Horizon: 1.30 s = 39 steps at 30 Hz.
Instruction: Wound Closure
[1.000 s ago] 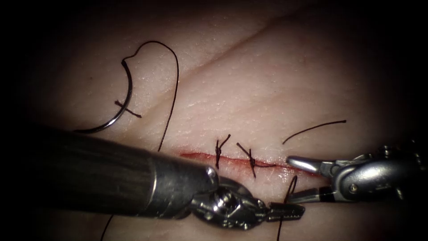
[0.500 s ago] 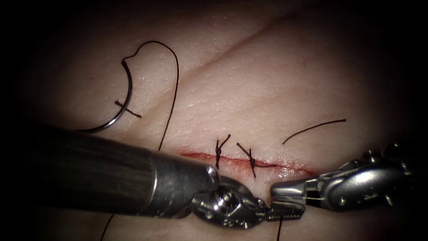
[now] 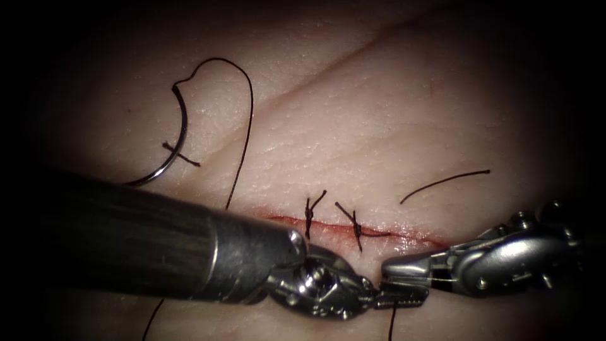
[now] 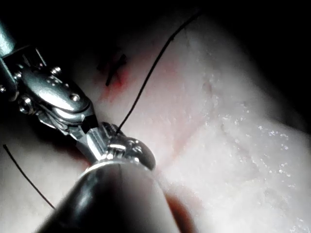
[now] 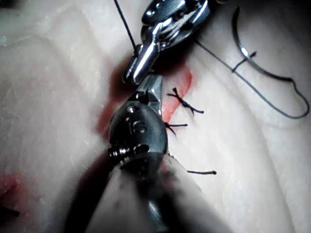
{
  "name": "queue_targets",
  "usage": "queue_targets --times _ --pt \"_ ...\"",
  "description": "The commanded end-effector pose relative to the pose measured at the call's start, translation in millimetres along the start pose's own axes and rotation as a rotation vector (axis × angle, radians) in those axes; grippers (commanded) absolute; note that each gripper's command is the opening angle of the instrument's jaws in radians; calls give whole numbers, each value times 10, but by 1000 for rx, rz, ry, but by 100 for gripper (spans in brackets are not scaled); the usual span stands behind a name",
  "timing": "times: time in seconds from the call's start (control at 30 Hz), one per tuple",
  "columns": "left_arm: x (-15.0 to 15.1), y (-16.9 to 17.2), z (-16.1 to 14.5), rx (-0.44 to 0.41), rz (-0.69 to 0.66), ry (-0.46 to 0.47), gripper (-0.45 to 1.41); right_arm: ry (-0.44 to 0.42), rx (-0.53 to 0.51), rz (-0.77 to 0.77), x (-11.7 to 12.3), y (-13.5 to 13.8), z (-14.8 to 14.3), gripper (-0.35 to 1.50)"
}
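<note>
Right pincer is now clamped together just below the right end of the cut. A second ago its two halves stood apart around a rising strand of thread. They close over that strand, which no longer stands free there, so we judge that they are gripping it, though the grip itself is hidden. Since closing, this pincer has also edged a little toward the left pincer, and the two tips now almost touch.

Our left pincer has hardly moved. It sits below the cut, clamped on the same thread, and a short length hangs down from it, away from the cut.

We see the needle lying loose on the tissue, well up and to the left of the cut. Neither pincer holds it, and it does not seem to be in the tissue. A short cut end lies across it. Its thread arcs over and runs down toward the left end of the cut.

Two knotted stitches cross the cut's middle, red fluid lines its right end, and a loose cut end lies above that end. With both pincers on one strand beside the open right end, we judge that thread handling is under way there.
</note>
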Motion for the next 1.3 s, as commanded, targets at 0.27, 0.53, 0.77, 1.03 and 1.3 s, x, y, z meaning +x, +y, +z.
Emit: queue_targets --times 0.27,0.53,0.77,1.03,1.3 --pt "-2 2 8 -2 0 -1 -45 -2 -11 59 -1 1 13 115" --pt "0 3 5 -9 1 1 -45 -5 -24 67 -1 3 23 121" --pt "1 3 5 -12 7 1 -45 11 -36 50 4 3 29 111" --pt "1 2 6 -11 1 12 -45 51 39 -6 6 -6 32 -35" --pt "1 4 1 -19 -63 17 73 29 -5 9 -15 3 7 -35"
